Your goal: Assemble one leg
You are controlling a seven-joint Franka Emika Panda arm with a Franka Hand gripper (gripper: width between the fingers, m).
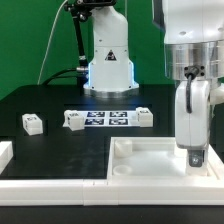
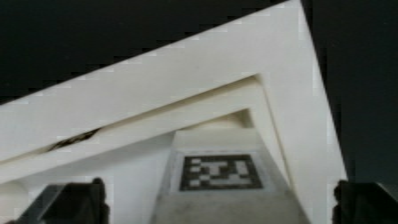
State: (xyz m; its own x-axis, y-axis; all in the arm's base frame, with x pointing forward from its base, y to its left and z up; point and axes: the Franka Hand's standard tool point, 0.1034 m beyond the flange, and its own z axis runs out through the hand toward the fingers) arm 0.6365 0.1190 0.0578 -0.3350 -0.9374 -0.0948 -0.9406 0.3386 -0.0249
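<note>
The gripper (image 1: 195, 152) is poised low over the corner of the large white panel (image 1: 135, 160) at the exterior view's right, and a leg (image 2: 217, 180) is seen standing upright in the corner socket, tag facing the wrist camera. The fingertips (image 2: 68, 203) are parted wide to either side of it, apparently clear, so nothing is held. Three spare legs (image 1: 32, 123) are left near the marker board (image 1: 107, 119), well apart from the panel.

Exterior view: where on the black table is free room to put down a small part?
Free: the table between the left leg and the panel, and the strip behind the marker board. Crowded: the panel's right corner, where the tool stands over a leg.
</note>
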